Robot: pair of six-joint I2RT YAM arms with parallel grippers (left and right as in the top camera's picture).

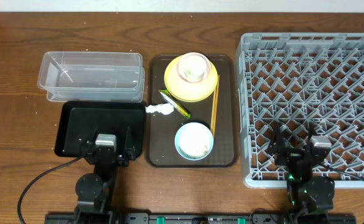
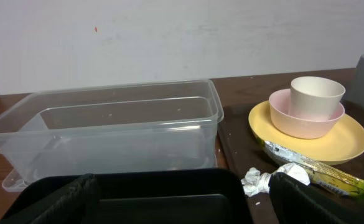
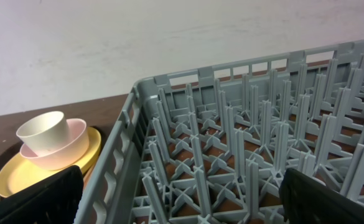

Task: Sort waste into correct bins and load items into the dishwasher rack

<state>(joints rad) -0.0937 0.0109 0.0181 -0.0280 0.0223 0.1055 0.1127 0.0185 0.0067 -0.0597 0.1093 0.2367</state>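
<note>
Both arms sit at the near edge: left gripper [image 1: 112, 138] over the black tray [image 1: 73, 127], right gripper [image 1: 295, 140] over the near wall of the dishwasher rack [image 1: 312, 62]. Both have jaws wide, nothing held. Nothing is sorted, so we read step one as waste, left arm. We skip the blue bowl [image 1: 194, 140] with its rice scraps [image 1: 200, 149] for now and take the tissue [image 1: 158, 110]: small, crumpled, white, on the left rim of the brown serving tray [image 1: 160, 155], just past the black tray. We drop straight down, pinch the bulk, lift slowly. The green-yellow wrapper [image 1: 174, 103] seems to touch it; overlap is hard to tell. Beyond: chopsticks [image 1: 214, 109], yellow plate [image 1: 172, 84], pink bowl [image 2: 300, 121] with white cup [image 2: 317, 93] nested inside, and the clear tub [image 1: 91, 71] behind the black tray.
</note>
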